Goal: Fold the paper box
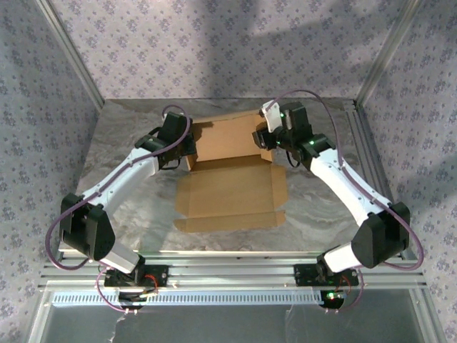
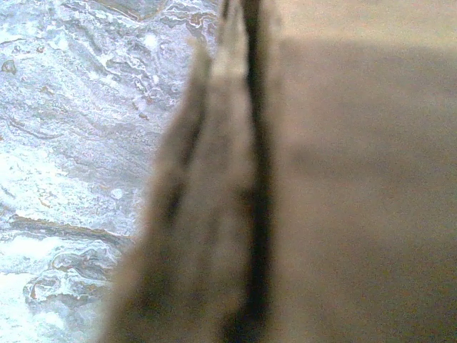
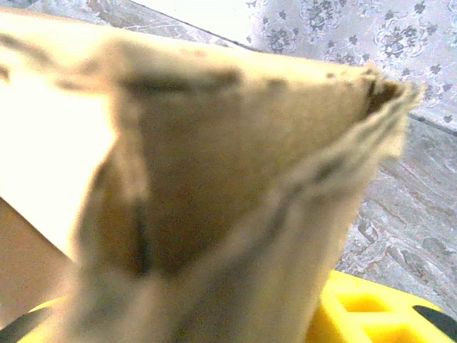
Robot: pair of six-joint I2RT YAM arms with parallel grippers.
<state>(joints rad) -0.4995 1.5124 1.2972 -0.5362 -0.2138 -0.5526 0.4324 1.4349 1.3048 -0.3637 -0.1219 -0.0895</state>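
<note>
One paper box (image 1: pixel 232 193) on marble table (image 1: pixel 125 161)

Nothing readable: no text, label, brand or number anywhere. The paper box (image 1: pixel 232 189) is plain brown cardboard, the table (image 1: pixel 150 221) shows only marbled veining, and the wall (image 1: pixel 214 50) a floral print.

Paper box (image 3: pixel 214 179) v. close, blurred: brown folded corner w/ doubled flap edge running to top rt. Right gripper (image 3: pixel 193 329) low in frame, yellow fingers (image 3: pixel 371 314) spread either side. Marbled desk (image 3: pixel 414 214) at rt, floral wall (image 3: pixel 357 36) behind.
</note>
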